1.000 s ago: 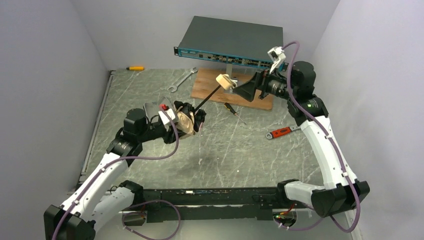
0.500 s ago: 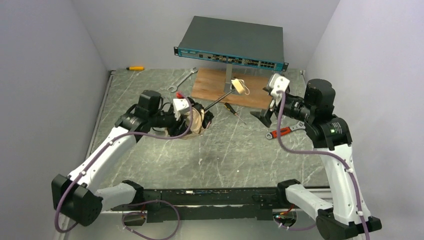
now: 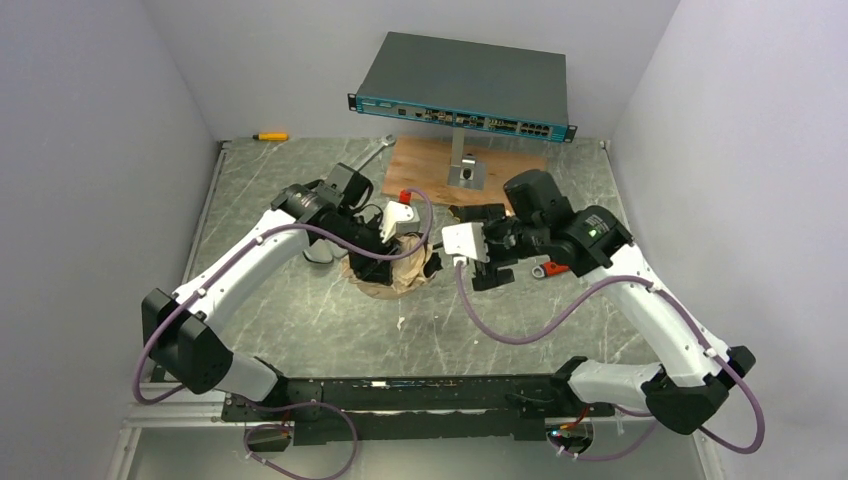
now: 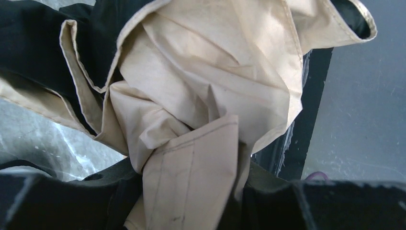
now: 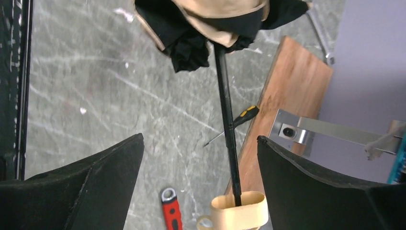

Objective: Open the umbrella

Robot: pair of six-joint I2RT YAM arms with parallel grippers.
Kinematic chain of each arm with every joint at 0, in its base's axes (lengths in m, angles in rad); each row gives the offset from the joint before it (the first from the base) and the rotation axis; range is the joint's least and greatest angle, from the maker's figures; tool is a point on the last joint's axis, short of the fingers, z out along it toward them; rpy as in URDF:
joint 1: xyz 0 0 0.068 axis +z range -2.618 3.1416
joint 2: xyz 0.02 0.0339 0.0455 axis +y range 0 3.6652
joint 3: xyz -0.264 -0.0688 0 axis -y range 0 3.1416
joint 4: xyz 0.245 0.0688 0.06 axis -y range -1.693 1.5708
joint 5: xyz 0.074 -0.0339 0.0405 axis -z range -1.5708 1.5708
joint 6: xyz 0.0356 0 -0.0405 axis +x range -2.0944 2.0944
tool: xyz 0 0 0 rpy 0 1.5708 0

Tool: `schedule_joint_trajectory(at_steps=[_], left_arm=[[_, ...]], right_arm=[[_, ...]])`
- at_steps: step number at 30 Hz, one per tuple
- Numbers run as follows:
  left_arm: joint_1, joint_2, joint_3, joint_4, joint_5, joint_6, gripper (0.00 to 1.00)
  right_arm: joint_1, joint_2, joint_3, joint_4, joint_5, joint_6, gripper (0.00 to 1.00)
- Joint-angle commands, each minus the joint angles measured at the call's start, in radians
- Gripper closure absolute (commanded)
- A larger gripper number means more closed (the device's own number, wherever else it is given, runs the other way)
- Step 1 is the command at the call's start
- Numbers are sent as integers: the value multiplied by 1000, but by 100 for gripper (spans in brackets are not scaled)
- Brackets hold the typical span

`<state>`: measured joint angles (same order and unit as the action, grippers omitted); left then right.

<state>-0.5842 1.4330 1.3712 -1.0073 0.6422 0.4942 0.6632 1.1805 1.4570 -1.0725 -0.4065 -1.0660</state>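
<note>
Top: umbrella (image 3: 400, 272) bunched, unopened, at mid-table (image 3: 560, 330) | Left wrist: left gripper (image 4: 191, 201) pinches cream fabric (image 4: 201, 96); tug and it could slip or tear | Right wrist: right gripper (image 5: 201, 158) spread open, shaft (image 5: 225, 110) in its gap, untouched; close off-centre and you could knock the handle (image 5: 238, 211) away

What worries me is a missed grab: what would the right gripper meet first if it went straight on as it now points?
Probably the cream loop-shaped handle of the cream-and-black folding umbrella, on its thin black shaft, which lies between the fingers of the open right gripper. Depth is unclear, so it may miss.
</note>
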Motion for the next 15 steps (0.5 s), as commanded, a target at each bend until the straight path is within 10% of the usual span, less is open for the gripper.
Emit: schedule_joint_trajectory(at_steps=[1,15], left_arm=[[-17,8,86,-94,4,45,100],[-22,-58,16,-89,35,85,100]], right_arm=[[53,8,-28,-26,151,-115,14],[56,16,-244,122,337,-194,41]])
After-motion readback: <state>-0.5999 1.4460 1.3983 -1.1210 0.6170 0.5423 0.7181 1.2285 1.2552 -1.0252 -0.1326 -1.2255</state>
